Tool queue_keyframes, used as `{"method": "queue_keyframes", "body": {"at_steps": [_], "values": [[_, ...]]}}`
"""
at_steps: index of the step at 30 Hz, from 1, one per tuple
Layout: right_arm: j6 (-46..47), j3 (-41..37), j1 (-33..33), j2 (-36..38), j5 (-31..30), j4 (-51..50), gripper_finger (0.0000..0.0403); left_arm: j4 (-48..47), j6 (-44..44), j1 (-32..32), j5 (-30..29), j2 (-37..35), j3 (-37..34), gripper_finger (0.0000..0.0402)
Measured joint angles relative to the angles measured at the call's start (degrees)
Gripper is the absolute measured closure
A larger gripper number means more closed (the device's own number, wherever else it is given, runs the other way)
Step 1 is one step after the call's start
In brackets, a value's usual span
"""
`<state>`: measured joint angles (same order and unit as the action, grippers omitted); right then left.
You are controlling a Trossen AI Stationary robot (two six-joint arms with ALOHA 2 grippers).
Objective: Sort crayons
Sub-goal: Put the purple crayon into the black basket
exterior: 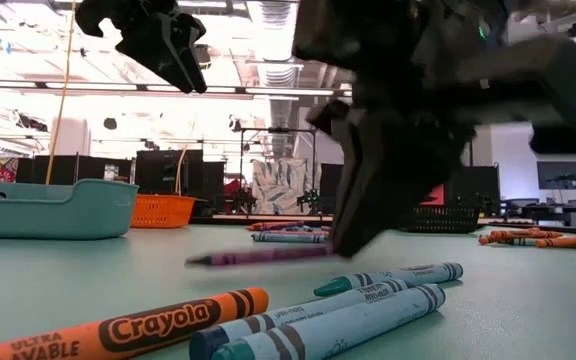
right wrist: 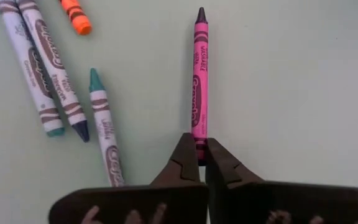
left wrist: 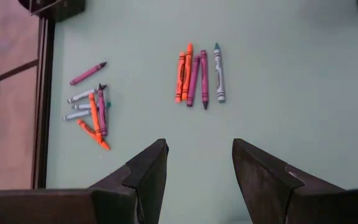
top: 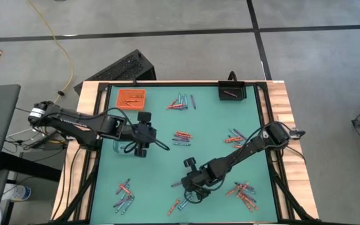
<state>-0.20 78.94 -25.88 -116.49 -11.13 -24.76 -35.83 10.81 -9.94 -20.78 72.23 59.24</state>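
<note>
1 slim magenta crayon (right wrist: 197, 81), black-tipped, right claw (right wrist: 202, 163) pinching its end, left claw (left wrist: 197, 177) agape

hidden: pink crayon (right wrist: 197, 81) end under right claw (right wrist: 202, 152) | cut-off: orange crayon (right wrist: 76, 15)

My fingers (right wrist: 219, 168) look like matt dark plastic. The crayons (right wrist: 199, 81) wear paper wrappers. The mat (top: 211, 125) is smooth matt green, on a wooden table (top: 283, 106).

"Crayola" reads on the orange crayon's (exterior: 128, 330) black label.
</note>
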Motion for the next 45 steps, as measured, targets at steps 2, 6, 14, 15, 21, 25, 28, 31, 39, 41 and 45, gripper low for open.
{"method": "queue_keyframes", "body": {"at_steps": [2,6,14,15,21,25,28,31,39,41,45], "values": [[-0.7,2.2,0.4,0.1,-1.0,-3.6,0.0401,0.0,0.4,-0.5,0.0,0.0,0.0,0.0230],[-2.4,5.7,1.6,0.1,-3.1,-11.7,0.0402,-0.1,0.5,-1.3,0.1,0.0,0.0,0.0230],[-4.0,10.0,6.0,0.2,-4.2,-27.9,0.0402,1.9,1.2,-2.9,1.8,0.0,-1.8,0.0230],[-4.2,10.1,6.6,0.4,-4.2,-29.4,0.0402,2.8,1.6,-3.0,1.9,0.0,-2.6,0.0230],[-5.3,9.9,10.8,3.0,-4.9,-34.8,0.0403,8.3,2.3,-3.0,2.6,0.0,-8.0,0.0230],[-6.9,9.3,14.0,7.1,-6.1,-35.4,0.0403,13.3,2.9,-3.0,4.0,0.1,-11.9,0.0230],[-8.2,8.4,16.7,11.0,-7.2,-35.7,0.0403,18.0,3.6,-3.0,5.4,0.0,-14.8,0.0230],[-9.5,7.2,19.8,15.3,-7.2,-36.2,0.0403,22.7,3.9,-3.0,6.8,0.1,-17.1,0.0230],[-12.3,2.4,31.7,27.7,-7.6,-38.0,0.0403,31.8,6.7,-3.0,10.5,0.1,-20.2,0.0230],[-12.9,0.4,35.3,30.9,-7.5,-37.8,0.0403,32.5,7.4,-3.0,11.4,0.1,-20.3,0.0230],[-15.3,-4.0,43.2,36.3,-7.6,-37.1,0.0403,33.7,8.9,-3.0,11.5,0.0,-20.3,0.0230]]}}
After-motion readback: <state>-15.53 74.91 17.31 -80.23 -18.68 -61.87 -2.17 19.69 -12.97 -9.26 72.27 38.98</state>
